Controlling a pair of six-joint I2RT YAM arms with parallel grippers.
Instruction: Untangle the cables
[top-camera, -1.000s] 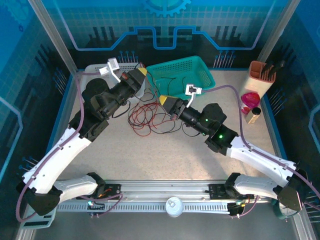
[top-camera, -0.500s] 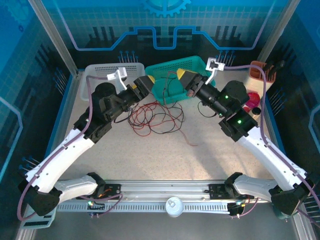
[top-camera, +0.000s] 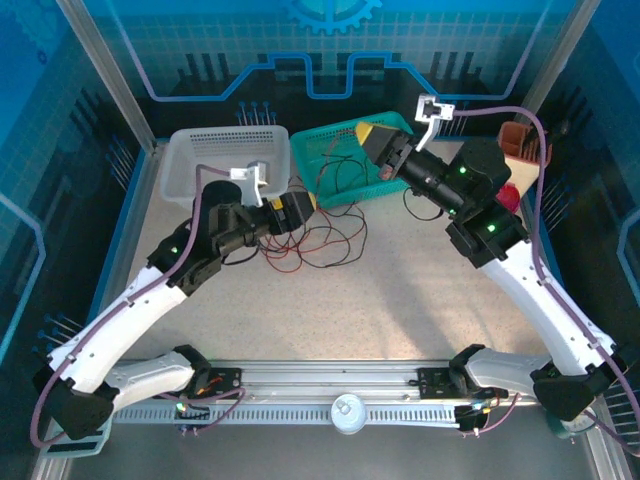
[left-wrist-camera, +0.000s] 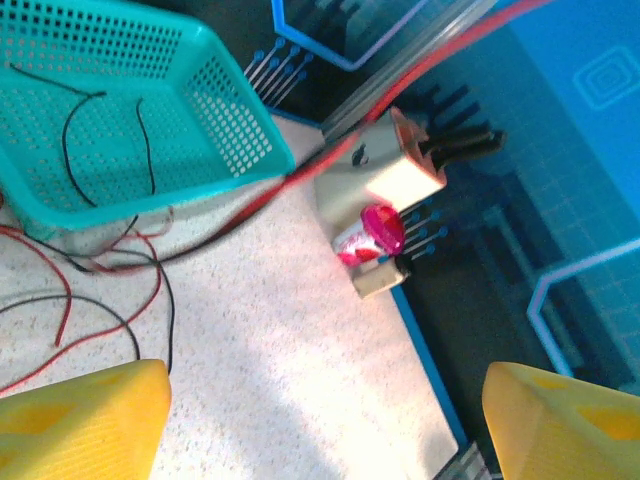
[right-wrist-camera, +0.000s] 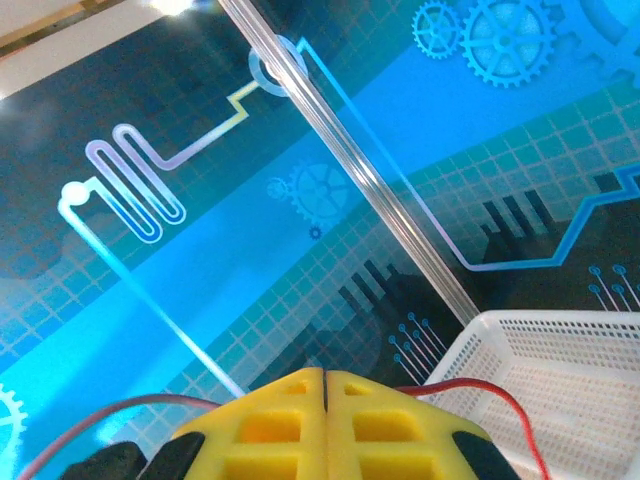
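right gripper (right-wrist-camera: 323, 400) pinched tight on a red cable (right-wrist-camera: 480, 383), held high over the teal basket (left-wrist-camera: 225, 120), probably to pull that strand out of the cables (top-camera: 318, 238) heaped on the table (top-camera: 400, 300) beside it; left gripper (left-wrist-camera: 320, 420) well above the heap, fingers apart, empty.

Thin red and black cables (top-camera: 318, 238) lie tangled.

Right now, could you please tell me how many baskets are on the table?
2. The white basket sits at the far left of the table. The teal basket stands right beside it, toward the far centre. No other basket seems hidden behind the arms.
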